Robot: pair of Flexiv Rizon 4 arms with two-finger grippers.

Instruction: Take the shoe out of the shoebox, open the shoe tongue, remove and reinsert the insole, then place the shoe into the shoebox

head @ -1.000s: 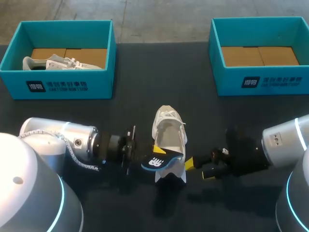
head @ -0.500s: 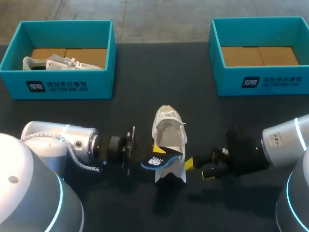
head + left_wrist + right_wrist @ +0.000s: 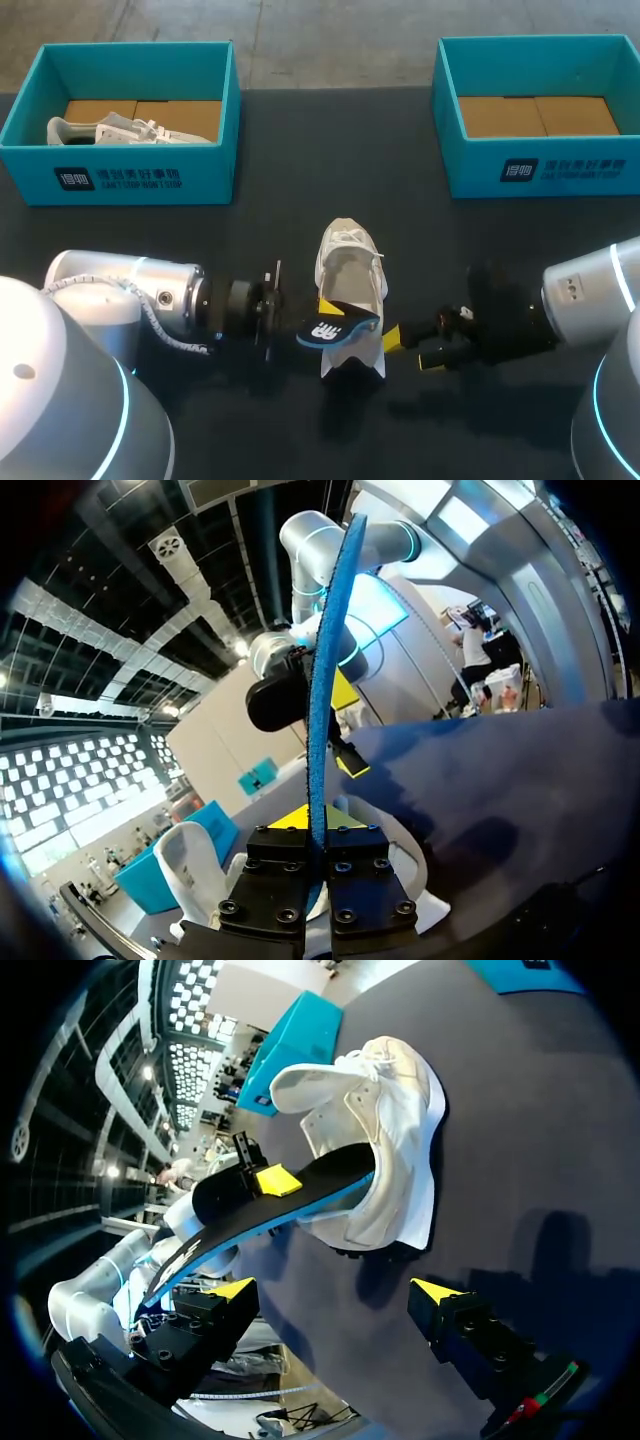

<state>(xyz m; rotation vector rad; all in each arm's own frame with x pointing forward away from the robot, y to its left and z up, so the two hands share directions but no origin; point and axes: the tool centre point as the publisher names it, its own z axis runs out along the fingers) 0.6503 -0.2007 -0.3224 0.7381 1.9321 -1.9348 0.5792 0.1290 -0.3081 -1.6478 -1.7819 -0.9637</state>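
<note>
Mid-table: white mesh sneaker [image 3: 350, 268], toe pointing away from the robot. Black-and-blue foam insole [image 3: 336, 330] clamped in left gripper [image 3: 316, 825] — lying crosswise to the sneaker's length, far end at the opening. Right gripper [image 3: 410, 350] spread, empty, just beside the heel.

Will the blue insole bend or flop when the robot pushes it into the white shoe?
Probably bendy: the insole looks thin and curves along its length. Likely light too, since the left gripper holds it out near one end. It may buckle against the shoe.

The dark, matte table [image 3: 330, 170] spans most of the head view under soft, even light.
</note>
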